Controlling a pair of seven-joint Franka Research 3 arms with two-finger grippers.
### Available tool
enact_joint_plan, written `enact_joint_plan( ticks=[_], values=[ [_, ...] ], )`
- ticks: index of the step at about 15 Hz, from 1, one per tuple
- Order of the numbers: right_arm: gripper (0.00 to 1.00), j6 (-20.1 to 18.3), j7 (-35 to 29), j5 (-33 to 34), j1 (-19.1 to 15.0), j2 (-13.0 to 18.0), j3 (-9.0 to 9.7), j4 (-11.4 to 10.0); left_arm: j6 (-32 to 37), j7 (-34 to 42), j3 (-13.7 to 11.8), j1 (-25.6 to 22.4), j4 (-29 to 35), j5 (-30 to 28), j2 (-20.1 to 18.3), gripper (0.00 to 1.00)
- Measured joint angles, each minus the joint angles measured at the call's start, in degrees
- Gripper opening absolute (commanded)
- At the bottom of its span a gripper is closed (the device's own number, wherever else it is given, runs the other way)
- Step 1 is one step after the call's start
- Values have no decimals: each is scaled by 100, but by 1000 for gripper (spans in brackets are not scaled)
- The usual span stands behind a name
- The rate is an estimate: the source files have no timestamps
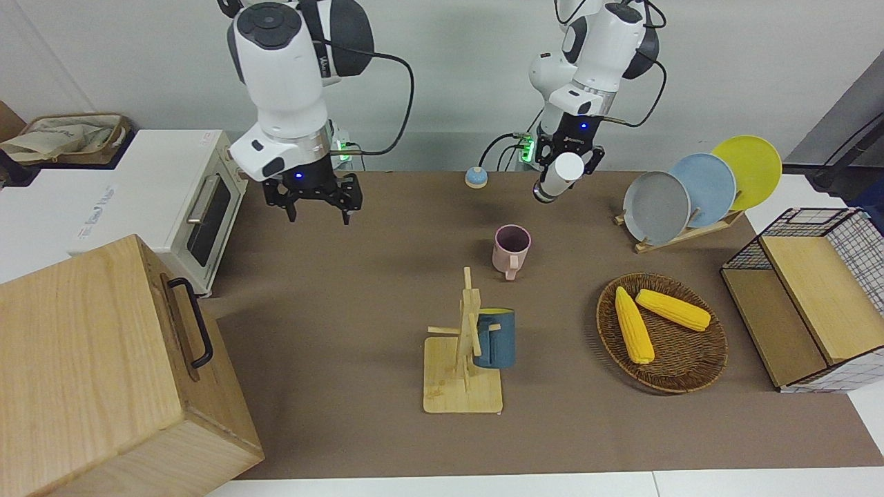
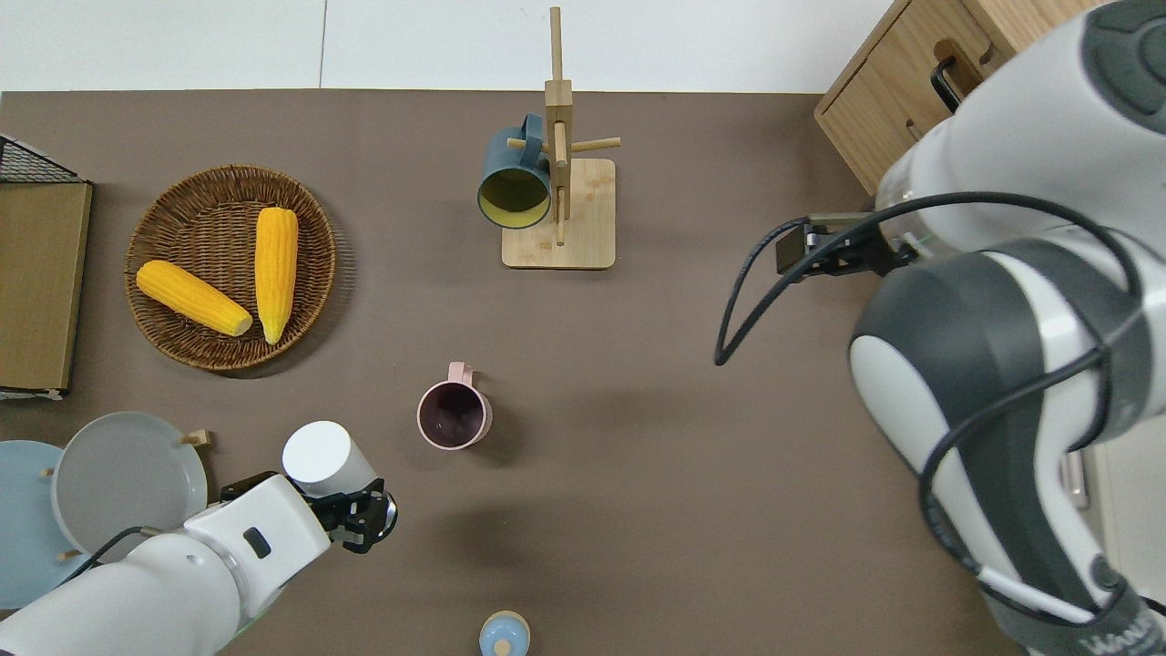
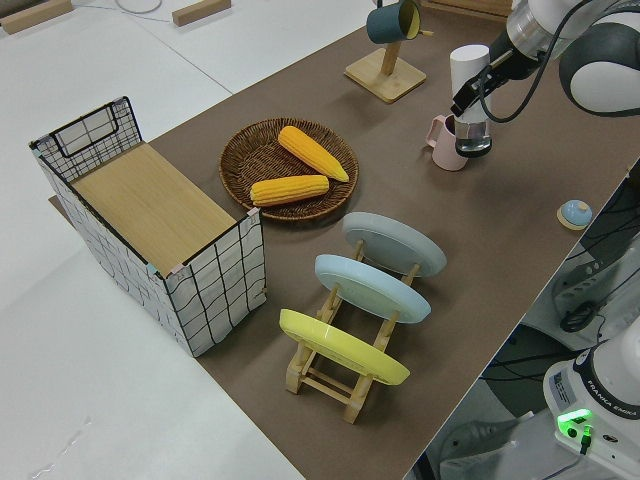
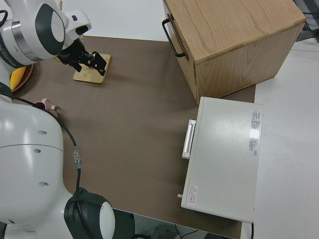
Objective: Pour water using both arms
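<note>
Spillage is the main risk: the left tool [image 2: 360, 515] pinches a white cup [image 2: 321, 453], already tilted, nearer to the robots than the pink mug [image 2: 453, 415] and not yet over it, so water could fall on the bench [image 2: 638, 410]. The right tool [image 1: 314, 197] hangs spread and empty, well apart from the mug, toward the right arm's end.

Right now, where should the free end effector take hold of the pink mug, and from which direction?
Probably by the pink mug's handle, coming from above: the mug stands upright, mouth open, and the handle points away from the robots, clear of other things.
</note>
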State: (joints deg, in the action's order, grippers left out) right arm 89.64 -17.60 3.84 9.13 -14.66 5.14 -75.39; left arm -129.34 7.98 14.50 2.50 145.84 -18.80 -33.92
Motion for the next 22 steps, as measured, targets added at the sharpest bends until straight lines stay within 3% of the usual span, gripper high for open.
enact_joint_plan(
  ticks=[3, 7, 13, 18, 22],
  values=[
    [992, 22, 481, 0, -428, 160, 0, -109, -3, -3, 54, 247, 87, -130, 9, 0],
    [992, 72, 740, -4, -715, 249, 10, -189, -97, -8, 411, 264, 195, -374, 149, 0],
    [992, 89, 808, -56, -838, 265, 14, -203, -403, -57, 691, 254, 214, -383, 829, 0],
    [992, 97, 808, -381, -966, 291, 17, -203, -436, -135, 736, 250, 17, -382, 1227, 0],
    [992, 101, 808, -403, -968, 310, 33, -203, 206, -149, 728, 81, -250, -251, 1303, 0]
  ],
)
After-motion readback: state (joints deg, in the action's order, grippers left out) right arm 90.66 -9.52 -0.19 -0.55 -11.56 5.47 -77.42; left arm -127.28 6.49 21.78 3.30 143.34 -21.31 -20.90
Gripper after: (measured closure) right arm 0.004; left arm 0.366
